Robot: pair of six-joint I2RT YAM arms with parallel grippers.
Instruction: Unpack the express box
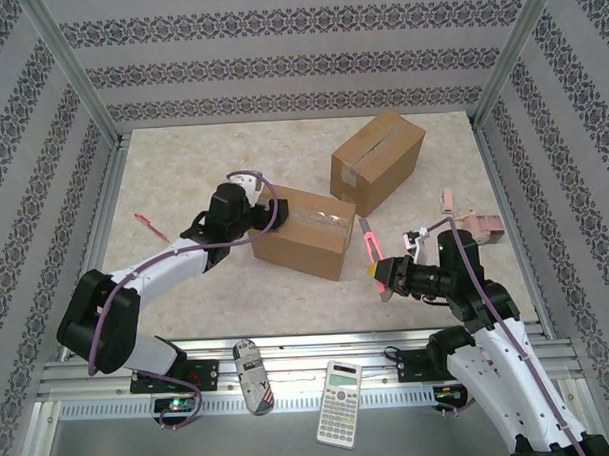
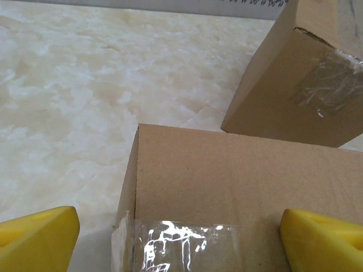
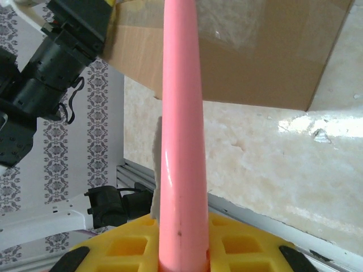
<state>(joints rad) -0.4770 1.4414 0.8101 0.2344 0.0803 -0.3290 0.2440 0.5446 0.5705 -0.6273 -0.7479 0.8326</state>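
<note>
Hiding the near box's point(image 1: 305, 243) left end, spread left gripper point(image 1: 267, 215), fingertips point(image 2: 34, 238) cropped.

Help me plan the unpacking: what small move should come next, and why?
Probably lower the left gripper onto the near box to steady it: the gripper is open above its taped top, and the right gripper grips the pink cutter, pointed toward that box but apart from it.

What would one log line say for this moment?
left gripper open at near box | right gripper shut on pink cutter
</note>
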